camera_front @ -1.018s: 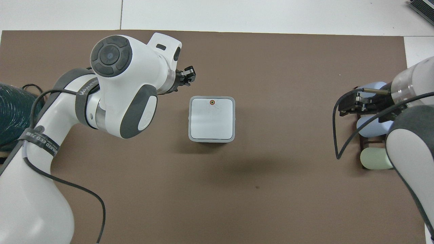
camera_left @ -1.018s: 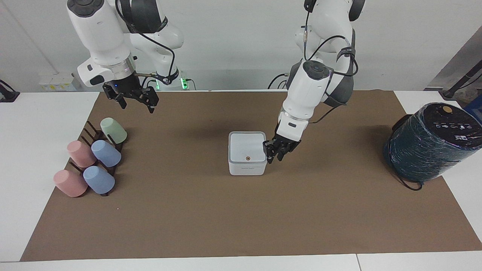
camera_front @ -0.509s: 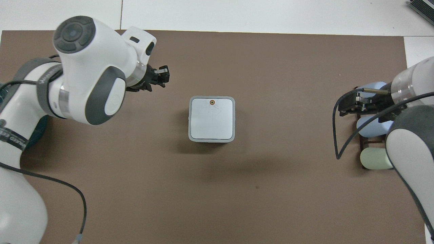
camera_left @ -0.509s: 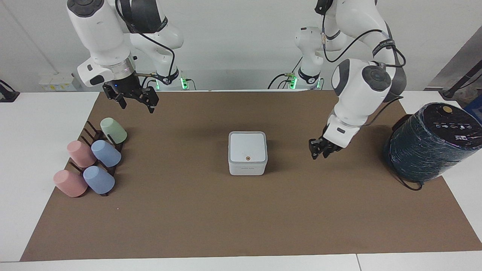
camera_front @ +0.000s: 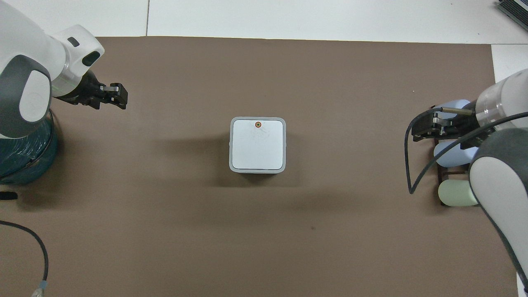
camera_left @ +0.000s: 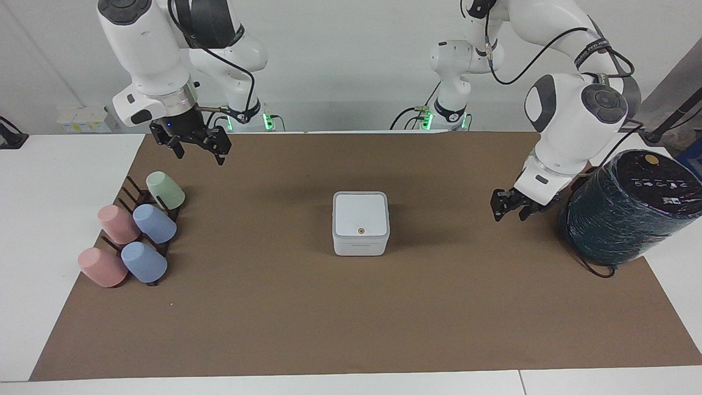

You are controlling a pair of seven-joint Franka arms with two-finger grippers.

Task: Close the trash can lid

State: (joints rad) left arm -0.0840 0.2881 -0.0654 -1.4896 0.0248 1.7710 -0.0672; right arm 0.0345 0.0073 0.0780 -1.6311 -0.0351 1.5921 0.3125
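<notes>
The white cube-shaped trash can [camera_left: 360, 245] stands in the middle of the brown mat. Its lid [camera_left: 360, 214] lies flat and closed on top, orange dot up, and also shows in the overhead view [camera_front: 258, 144]. My left gripper [camera_left: 508, 211] hangs above the mat, well clear of the can, toward the left arm's end of the table next to the teal cylinder; it also shows in the overhead view [camera_front: 119, 95]. It holds nothing. My right gripper [camera_left: 200, 153] waits open and empty above the cup rack, as the overhead view [camera_front: 423, 128] also shows.
A large dark teal wrapped cylinder [camera_left: 625, 214] lies at the left arm's end of the mat, also in the overhead view [camera_front: 20, 156]. A dark rack with several pastel cups [camera_left: 137, 230] sits at the right arm's end.
My left gripper has drawn away from the side of the trash can toward the left arm's end of the table, ending beside the teal cylinder. The lid stays closed. The right arm has not moved.
</notes>
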